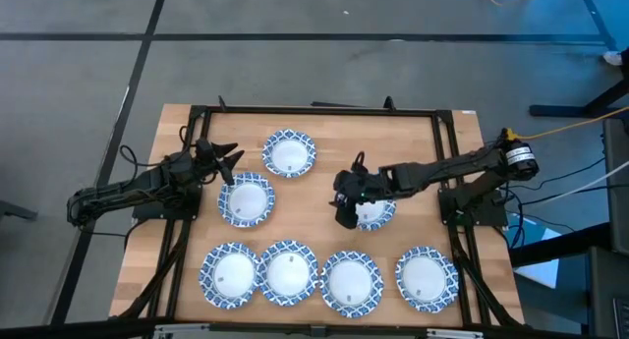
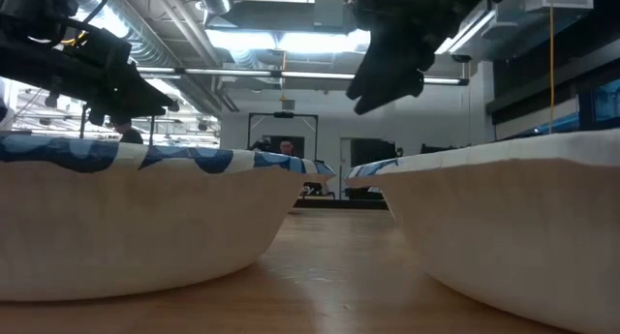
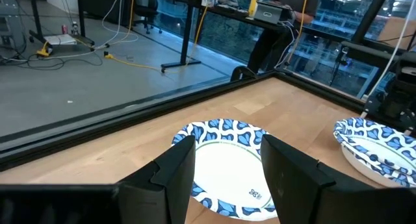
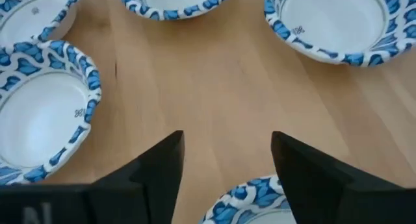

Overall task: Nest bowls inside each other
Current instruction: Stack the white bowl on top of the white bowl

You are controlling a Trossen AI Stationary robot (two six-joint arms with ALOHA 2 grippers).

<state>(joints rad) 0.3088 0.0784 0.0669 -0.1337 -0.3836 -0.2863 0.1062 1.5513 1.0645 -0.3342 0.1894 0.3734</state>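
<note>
Seven bowls, white inside with blue-patterned rims, stand upright on the wooden table. Two are toward the far side, one is in the middle, and several form a row along the near edge. My left gripper is open and hovers between the two far-left bowls, with the far bowl ahead of its fingers. My right gripper is open. It hangs above the left rim of the middle bowl and points down, well above the table.
Black frame rails run along the table's edges. Both arm bases stand at the table's sides. Bare wood lies between the middle bowl and the near row. In the low view, two near bowls fill the foreground.
</note>
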